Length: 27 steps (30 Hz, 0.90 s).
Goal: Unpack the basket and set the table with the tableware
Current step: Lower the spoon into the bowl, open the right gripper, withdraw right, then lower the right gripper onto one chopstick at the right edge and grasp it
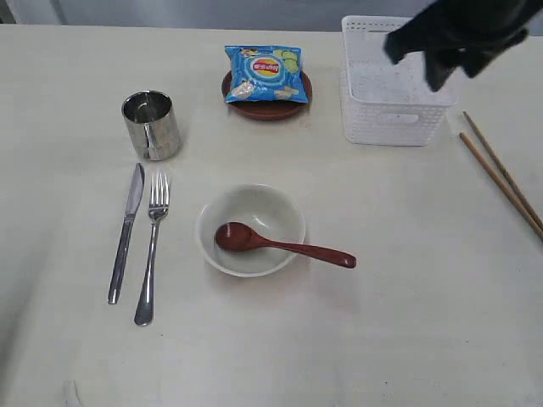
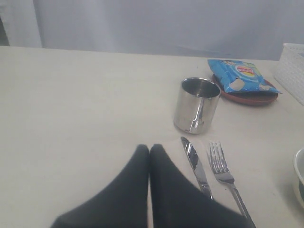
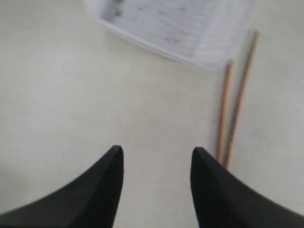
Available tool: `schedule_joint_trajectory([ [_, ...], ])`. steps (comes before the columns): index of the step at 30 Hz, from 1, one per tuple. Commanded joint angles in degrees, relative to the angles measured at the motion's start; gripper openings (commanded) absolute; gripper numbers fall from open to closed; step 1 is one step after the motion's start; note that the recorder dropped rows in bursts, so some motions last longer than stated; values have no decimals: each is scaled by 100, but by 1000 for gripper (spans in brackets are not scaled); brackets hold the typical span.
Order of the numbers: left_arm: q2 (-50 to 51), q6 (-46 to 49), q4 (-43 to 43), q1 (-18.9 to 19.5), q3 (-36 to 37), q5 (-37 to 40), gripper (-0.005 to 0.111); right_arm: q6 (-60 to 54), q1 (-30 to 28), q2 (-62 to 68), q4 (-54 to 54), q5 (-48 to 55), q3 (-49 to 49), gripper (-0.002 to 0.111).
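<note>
The basket (image 1: 392, 93) is set at the upper right of the exterior view, the chopsticks (image 1: 501, 185) laid just beside it at the right edge. The right gripper (image 3: 156, 154) is spread, nothing held; the left gripper (image 2: 149, 149) is pressed together. Were that right gripper swung low, the chopsticks could be scattered or the basket shoved.

Pale grey wall (image 2: 142, 23), soft even light

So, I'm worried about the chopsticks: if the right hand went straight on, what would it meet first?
Probably the bare table, not the chopsticks, which lie off to one side; the basket is farther on, though depth is unclear.
</note>
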Motion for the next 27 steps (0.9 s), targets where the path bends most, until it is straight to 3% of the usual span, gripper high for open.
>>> schedule_joint_trajectory([
  [1, -21, 17, 5, -27, 21, -12, 0, -167, -1329, 177, 524, 35, 296, 44],
  [5, -21, 17, 5, -27, 21, -12, 0, -525, -2251, 545, 1086, -276, 638, 44],
  [8, -21, 17, 5, -27, 21, -12, 0, -726, -2561, 923, 1312, -361, 740, 44],
  [14, -21, 17, 5, -27, 21, -12, 0, -1542, -2598, 1661, 1643, -675, 754, 44],
  [27, -21, 17, 5, -27, 21, -12, 0, -1833, -2609, 2806, 1620, -918, 196, 44],
])
